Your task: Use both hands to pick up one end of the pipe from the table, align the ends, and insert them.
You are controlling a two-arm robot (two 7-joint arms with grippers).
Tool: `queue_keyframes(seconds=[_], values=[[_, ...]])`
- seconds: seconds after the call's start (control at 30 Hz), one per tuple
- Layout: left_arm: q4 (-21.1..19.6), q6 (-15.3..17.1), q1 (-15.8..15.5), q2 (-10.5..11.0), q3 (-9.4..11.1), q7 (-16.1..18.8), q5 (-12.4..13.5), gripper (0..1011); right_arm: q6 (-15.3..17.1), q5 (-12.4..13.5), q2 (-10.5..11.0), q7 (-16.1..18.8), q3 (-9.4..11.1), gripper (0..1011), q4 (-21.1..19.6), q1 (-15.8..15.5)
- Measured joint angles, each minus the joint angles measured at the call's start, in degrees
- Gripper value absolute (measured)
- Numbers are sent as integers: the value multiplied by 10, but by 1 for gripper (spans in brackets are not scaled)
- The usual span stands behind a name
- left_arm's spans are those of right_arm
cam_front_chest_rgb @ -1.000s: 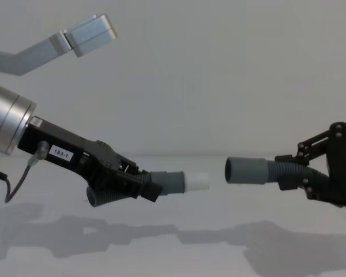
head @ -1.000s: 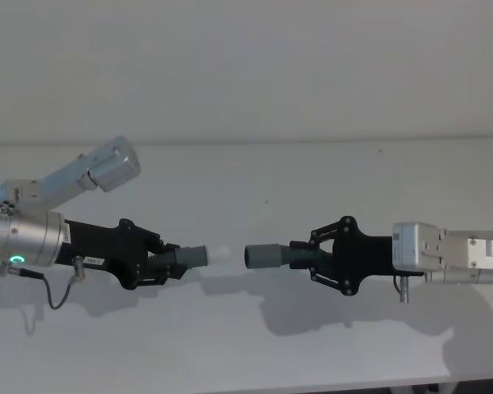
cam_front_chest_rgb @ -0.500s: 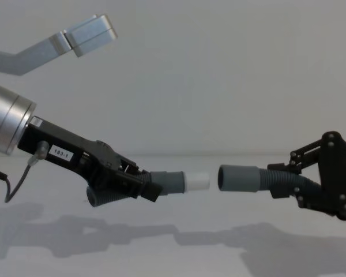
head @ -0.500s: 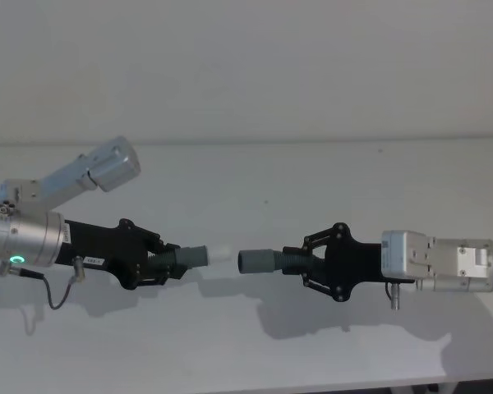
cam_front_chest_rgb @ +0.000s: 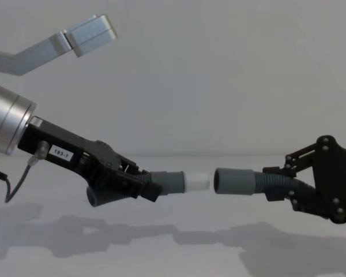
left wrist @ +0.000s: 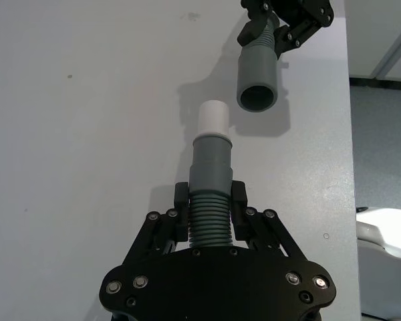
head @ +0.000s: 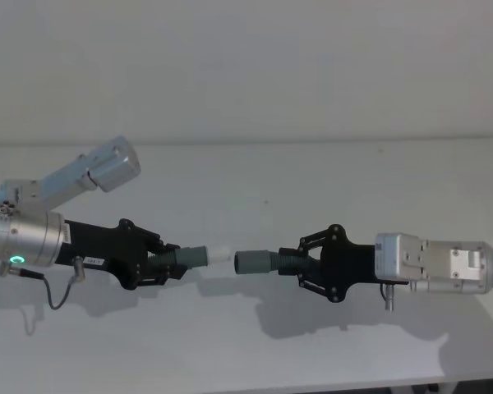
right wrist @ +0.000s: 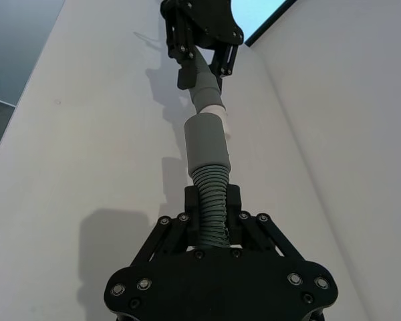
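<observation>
Clear of the table (head: pixel 263 176), the left gripper (head: pixel 160 263) clamps one hose piece (head: pixel 193 257) by its ribs, white plug tip (head: pixel 220 254) jutting ahead; the right gripper (head: pixel 302 264) grips the other piece (head: pixel 283 263) likewise, open cuff (head: pixel 251 262) leading. The ends face each other just apart, seemingly nearly lined up so the plug can slide in.

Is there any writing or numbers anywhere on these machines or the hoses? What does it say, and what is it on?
"183-1": small white sticker on the side of the black open-framed left gripper.
Same sticker in the head view: too small to read.
No text seen on the dark grey ribbed hose pieces, the whitish table or the black right gripper.
</observation>
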Motion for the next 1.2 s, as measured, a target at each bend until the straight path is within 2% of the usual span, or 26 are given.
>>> queue_keyframes(seconds=[1.2], values=[[0, 0, 0, 0, 0, 0, 0, 327, -29, -6, -9, -10, -21, 201, 43, 23]])
